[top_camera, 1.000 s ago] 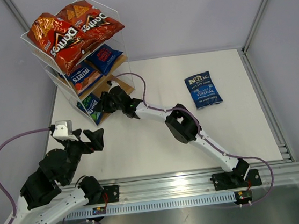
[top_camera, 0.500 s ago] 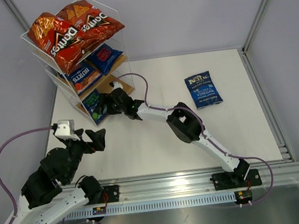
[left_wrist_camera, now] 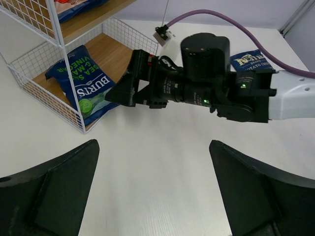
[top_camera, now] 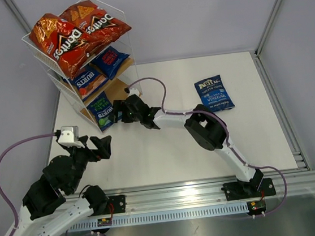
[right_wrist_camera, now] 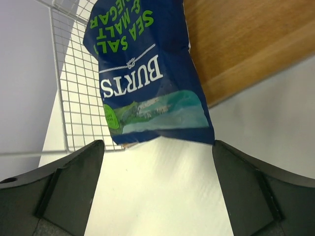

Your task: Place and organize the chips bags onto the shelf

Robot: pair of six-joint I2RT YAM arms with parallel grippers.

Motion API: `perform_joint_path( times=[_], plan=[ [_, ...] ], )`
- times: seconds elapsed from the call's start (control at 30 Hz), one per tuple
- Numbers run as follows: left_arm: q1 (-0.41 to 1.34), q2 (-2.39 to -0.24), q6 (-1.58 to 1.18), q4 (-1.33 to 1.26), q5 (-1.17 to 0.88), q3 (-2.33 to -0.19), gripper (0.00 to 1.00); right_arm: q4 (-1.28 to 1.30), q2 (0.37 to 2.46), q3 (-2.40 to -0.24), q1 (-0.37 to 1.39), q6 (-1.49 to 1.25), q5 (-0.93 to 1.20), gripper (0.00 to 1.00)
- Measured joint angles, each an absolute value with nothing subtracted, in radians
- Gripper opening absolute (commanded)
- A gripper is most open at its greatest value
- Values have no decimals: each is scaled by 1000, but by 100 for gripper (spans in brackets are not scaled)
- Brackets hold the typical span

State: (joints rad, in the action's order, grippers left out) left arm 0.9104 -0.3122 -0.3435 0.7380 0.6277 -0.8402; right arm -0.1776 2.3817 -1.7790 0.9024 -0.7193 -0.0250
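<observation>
The shelf (top_camera: 115,34) stands at the back left. Two red Doritos chips bags (top_camera: 63,40) (top_camera: 95,19) lie on its top tier and two blue Burts bags (top_camera: 86,79) (top_camera: 109,58) on the middle tier. A third Burts bag (top_camera: 100,111) (right_wrist_camera: 145,83) (left_wrist_camera: 83,83) rests on the bottom board, its near end poking over the front edge. My right gripper (top_camera: 116,111) (right_wrist_camera: 157,191) is open just in front of that bag, not touching it. A blue Kettle bag (top_camera: 214,93) (left_wrist_camera: 251,58) lies flat on the table at the right. My left gripper (top_camera: 101,147) (left_wrist_camera: 155,191) hovers open over bare table.
The right arm (left_wrist_camera: 211,91) stretches across the table's middle from the near right. The bottom tier's wire wall (right_wrist_camera: 74,108) and wooden board (right_wrist_camera: 241,39) are right ahead of the right gripper. A purple cable (top_camera: 154,87) loops above the right wrist.
The right gripper has opened, let go of the Burts bag on the bottom tier, and drawn back to the right. The left arm has barely moved.
</observation>
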Motion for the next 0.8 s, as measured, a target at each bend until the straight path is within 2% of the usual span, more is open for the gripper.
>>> perform_joint_path(
  times=[0.27, 0.43, 0.67, 0.8],
  plan=[
    [910, -335, -344, 738, 623, -840, 99, -310, 2162, -1416, 879, -736, -73, 99],
    [910, -381, -368, 727, 569, -840, 99, -311, 1914, -1172, 809, -716, -121, 100],
    [907, -516, -500, 597, 413, -776, 99, -96, 1528, -1020, 646, -633, -224, 99],
    [907, -665, -552, 479, 307, -738, 99, 62, 1338, -941, 577, -583, -283, 99]
  ],
)
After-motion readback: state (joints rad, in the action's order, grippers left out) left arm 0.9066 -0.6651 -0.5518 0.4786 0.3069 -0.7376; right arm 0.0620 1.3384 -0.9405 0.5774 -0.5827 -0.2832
